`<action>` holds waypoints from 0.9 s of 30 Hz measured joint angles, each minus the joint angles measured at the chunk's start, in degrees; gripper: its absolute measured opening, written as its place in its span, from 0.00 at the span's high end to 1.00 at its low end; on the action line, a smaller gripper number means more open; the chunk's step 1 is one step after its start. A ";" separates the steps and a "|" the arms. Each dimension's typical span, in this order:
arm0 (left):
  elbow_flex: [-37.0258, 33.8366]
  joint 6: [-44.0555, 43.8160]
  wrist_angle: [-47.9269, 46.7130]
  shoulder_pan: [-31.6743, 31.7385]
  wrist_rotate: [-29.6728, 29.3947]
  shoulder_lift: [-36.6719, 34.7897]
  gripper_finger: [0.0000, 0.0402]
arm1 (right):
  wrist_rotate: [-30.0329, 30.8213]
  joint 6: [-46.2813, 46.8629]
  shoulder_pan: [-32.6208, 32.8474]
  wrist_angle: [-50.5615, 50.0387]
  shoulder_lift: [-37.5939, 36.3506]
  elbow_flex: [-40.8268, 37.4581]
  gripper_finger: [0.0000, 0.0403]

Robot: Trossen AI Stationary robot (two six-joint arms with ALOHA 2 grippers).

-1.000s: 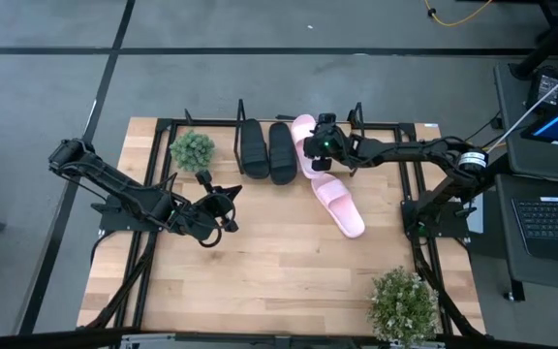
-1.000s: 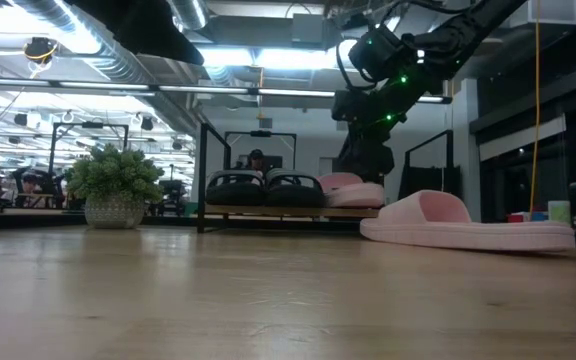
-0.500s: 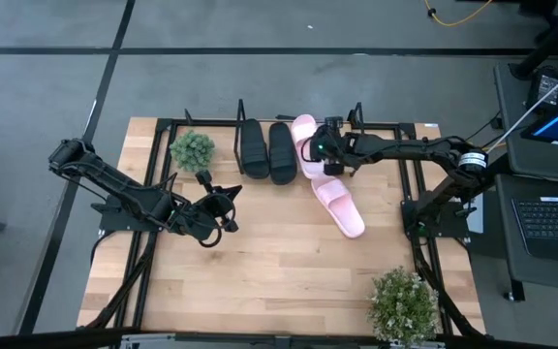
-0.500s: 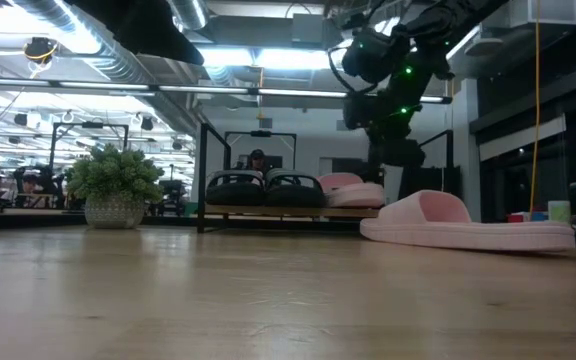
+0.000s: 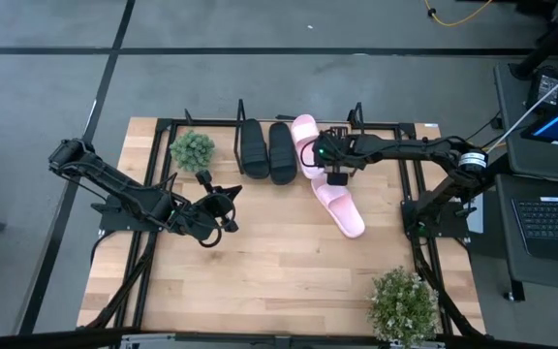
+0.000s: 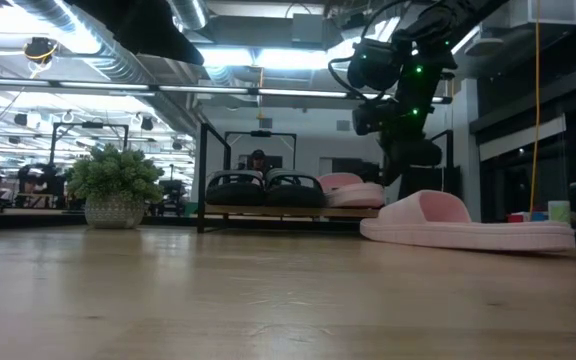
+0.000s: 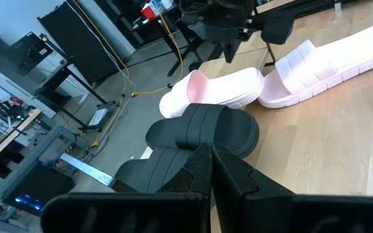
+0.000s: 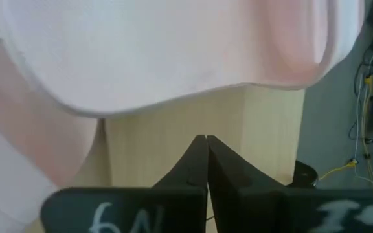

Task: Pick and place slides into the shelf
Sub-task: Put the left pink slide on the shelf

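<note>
Two black slides [image 5: 254, 148] [image 5: 281, 152] and one pink slide [image 5: 304, 139] lie side by side in the shelf [image 5: 274, 123] at the table's far edge. The other pink slide [image 5: 339, 206] lies flat on its sole on the table just in front of the shelf. My right gripper [image 5: 335, 174] is shut and tipped downward over the shelf's bare wood just right of its pink slide [image 8: 160, 52] [image 8: 31, 162], touching neither pink slide. My left gripper [image 5: 229, 194] hangs shut above the table's left middle and points toward the black slides [image 7: 206, 129].
A small potted plant [image 5: 192, 150] stands left of the shelf, and a larger one [image 5: 403, 305] stands at the near right corner. A black frame [image 5: 417, 194] runs around the table. Bare wood [image 5: 260, 262] lies in the middle and near part.
My right gripper has drawn back from over the pink slide in the shelf toward the table's near edge, has tipped steeply downward and has shut on nothing. It now hangs over the shelf's bare wood just right of its pink slide. No slide has moved.
</note>
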 joint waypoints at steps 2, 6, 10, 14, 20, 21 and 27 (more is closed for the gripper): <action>0.00 0.00 0.00 0.00 0.00 0.00 1.00 | -0.03 0.15 0.15 -0.82 0.00 0.00 1.00; 0.00 0.00 0.00 -0.01 0.02 0.00 1.00 | -0.81 1.40 0.14 -3.65 0.00 0.00 1.00; 0.00 0.00 0.00 0.00 0.02 0.00 1.00 | -4.20 2.75 0.16 -3.92 0.00 -0.02 1.00; 0.00 0.00 0.00 0.00 0.02 0.00 1.00 | -5.12 2.91 0.19 -3.12 0.00 -0.02 1.00; 0.00 0.00 0.00 0.00 0.02 0.00 1.00 | -9.47 2.73 0.61 -2.41 1.06 -0.02 1.00; 0.00 0.00 0.00 0.00 0.02 0.00 1.00 | -9.65 2.71 0.85 -2.32 1.45 -0.02 1.00; 0.00 0.00 0.00 0.00 0.02 0.00 1.00 | -13.06 1.97 2.01 2.44 2.97 -0.07 1.00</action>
